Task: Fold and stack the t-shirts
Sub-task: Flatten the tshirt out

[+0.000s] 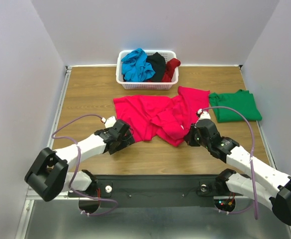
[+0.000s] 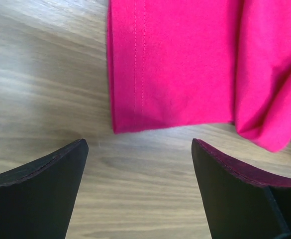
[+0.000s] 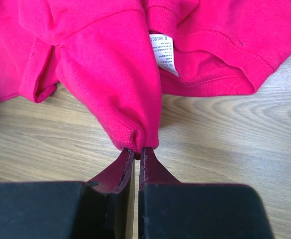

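The left hand hovers low over the table, its fingers spread wide with nothing between them. The hem corner of the bright pink-red t-shirt lies flat on the wood just ahead of it, not yet gripped. That shirt sprawls across the middle of the table, rumpled and lapped over itself in loose ridges, with 1 part reaching toward the far right.

Behind it, at the table's far edge, the white lattice basket holds 3 more shirts in a heap: a blue t-shirt, a black t-shirt and a dark red t-shirt.

The right hand is pinched tight on a bunched bit of the pink-red shirt's edge, near the neck opening with its white label. Farthest right, the green t-shirt lies as a neat rectangle just beside the pink-red one.

I judge the task to be early. 1 shirt of 5 looks folded, the 2nd is only being straightened, 3 wait in the basket, and no stack exists yet.
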`<state>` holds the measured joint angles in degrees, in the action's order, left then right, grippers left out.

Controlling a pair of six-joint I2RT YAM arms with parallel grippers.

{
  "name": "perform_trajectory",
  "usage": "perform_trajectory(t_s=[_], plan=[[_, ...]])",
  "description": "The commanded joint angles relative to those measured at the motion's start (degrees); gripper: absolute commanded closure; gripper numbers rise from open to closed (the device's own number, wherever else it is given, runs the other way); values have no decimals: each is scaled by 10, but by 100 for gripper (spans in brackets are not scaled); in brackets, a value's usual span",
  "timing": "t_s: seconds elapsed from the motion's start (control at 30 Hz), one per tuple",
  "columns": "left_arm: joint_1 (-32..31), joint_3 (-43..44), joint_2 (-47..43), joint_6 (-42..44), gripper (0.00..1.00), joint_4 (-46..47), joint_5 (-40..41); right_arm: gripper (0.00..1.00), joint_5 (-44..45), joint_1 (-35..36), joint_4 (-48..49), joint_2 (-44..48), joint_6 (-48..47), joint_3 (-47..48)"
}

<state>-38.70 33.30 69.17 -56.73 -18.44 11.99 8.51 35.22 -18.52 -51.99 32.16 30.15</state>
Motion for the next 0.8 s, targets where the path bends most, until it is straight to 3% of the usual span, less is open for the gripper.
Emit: perform_trajectory(t_s=[0.0, 0.1, 0.17, 0.4, 0.47, 0.6, 0.67, 0.7, 0.77], plan=[[-3, 46, 53, 1, 5, -14, 36, 99, -3, -2, 24, 7, -7, 0], [-2, 59, 88, -4, 17, -39, 58, 100, 1, -3, 24, 13, -10, -4], [-2, 65, 104, -5, 18, -42, 62, 99, 6, -3, 22, 14, -4, -7], [-1, 98, 163, 11, 40, -50, 52, 100, 10, -3, 21, 19, -6, -19], [-3, 99, 165, 21, 51, -51, 50, 100, 10, -3, 21, 21, -7, -20], [-2, 91, 167, 26, 58, -50, 44, 100, 17, -3, 21, 22, -11, -21], [-2, 89, 174, 30, 67, -46, 43, 100, 18, -2, 20, 21, -12, -20], [-3, 91, 178, 31, 82, -46, 39, 100, 19, -3, 20, 19, -13, -21], [-3, 92, 184, 29, 98, -47, 37, 100, 22, -3, 20, 19, -14, -20]])
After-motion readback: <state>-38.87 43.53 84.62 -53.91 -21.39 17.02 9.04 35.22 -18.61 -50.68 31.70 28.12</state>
